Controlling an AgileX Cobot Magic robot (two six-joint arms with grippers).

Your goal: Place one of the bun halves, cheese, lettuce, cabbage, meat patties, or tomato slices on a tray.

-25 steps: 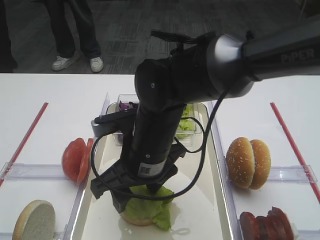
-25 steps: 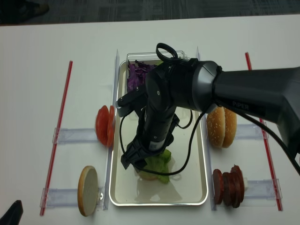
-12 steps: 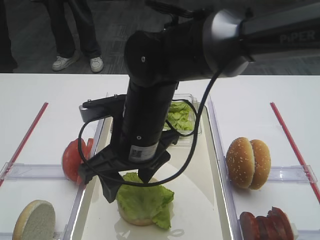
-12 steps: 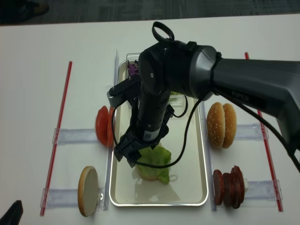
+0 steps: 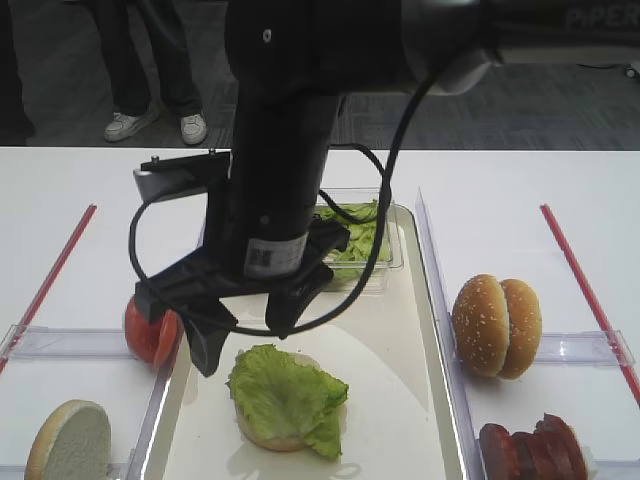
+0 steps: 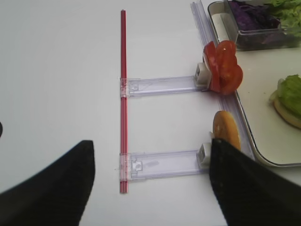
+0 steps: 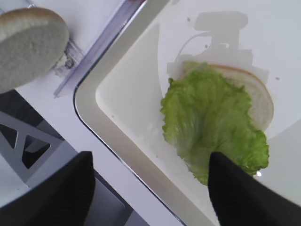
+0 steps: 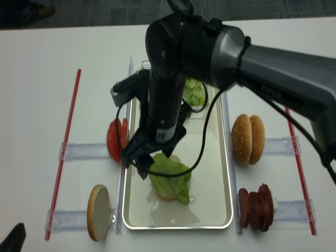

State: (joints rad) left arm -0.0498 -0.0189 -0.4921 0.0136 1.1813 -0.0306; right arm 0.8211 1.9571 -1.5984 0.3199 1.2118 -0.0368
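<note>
A ruffled lettuce (image 5: 285, 390) leaf lies on a pale bun half (image 7: 258, 94) inside the cream tray (image 5: 400, 380). My right gripper (image 5: 245, 345) hangs open above the tray's left side, clear of the leaf, with nothing between its fingers (image 7: 61, 188). In the left wrist view my left gripper (image 6: 150, 188) stands open and empty over bare table, left of the tomato slices (image 6: 225, 73) and another bun half (image 6: 225, 134). Purple cabbage (image 6: 256, 19) fills a clear tub at the tray's far end. Sesame bun halves (image 8: 248, 139) and meat patties (image 8: 256, 207) stand right of the tray. Cheese is out of view.
Clear plastic holders (image 6: 162, 85) carry the food on both sides of the tray. Red strips (image 8: 63, 152) run along the table's left and right. Loose lettuce sits in the tub (image 5: 360, 240) behind the right arm. A person's legs (image 5: 150, 70) stand beyond the table.
My right gripper has risen off the lettuce, still open. The leaf stays on the bun half in the tray.
</note>
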